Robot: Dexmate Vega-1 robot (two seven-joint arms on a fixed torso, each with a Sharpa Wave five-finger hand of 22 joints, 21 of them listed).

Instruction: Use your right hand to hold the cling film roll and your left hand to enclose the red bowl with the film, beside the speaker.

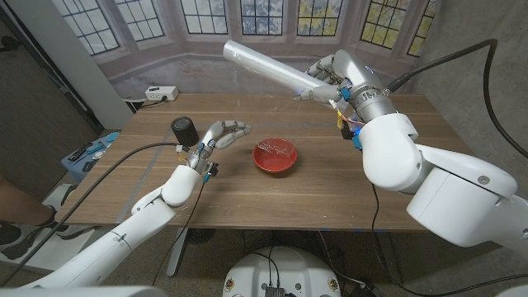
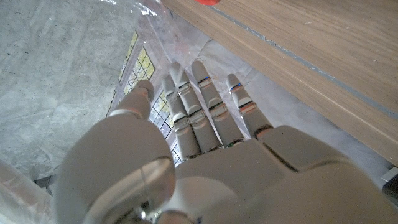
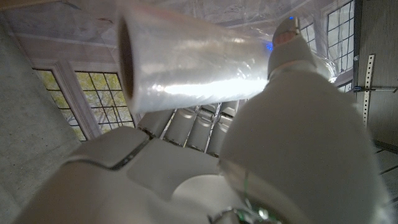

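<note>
Right hand (image 1: 330,80) is gripping the film roll (image 1: 262,63), holding it raised over the table's (image 1: 346,198) far side. Left hand (image 1: 221,134), fingers nearly closed, is hovering just left of the red bowl (image 1: 275,156), near the speaker (image 1: 184,129).

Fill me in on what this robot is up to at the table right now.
The right hand holds a cling film roll raised above the far side of the wooden table. The left hand hovers just left of the red bowl, fingers nearly closed; whether it pinches film is unclear. A black speaker stands beside it. Film seems to lie in the bowl, not yet enclosing it.
</note>
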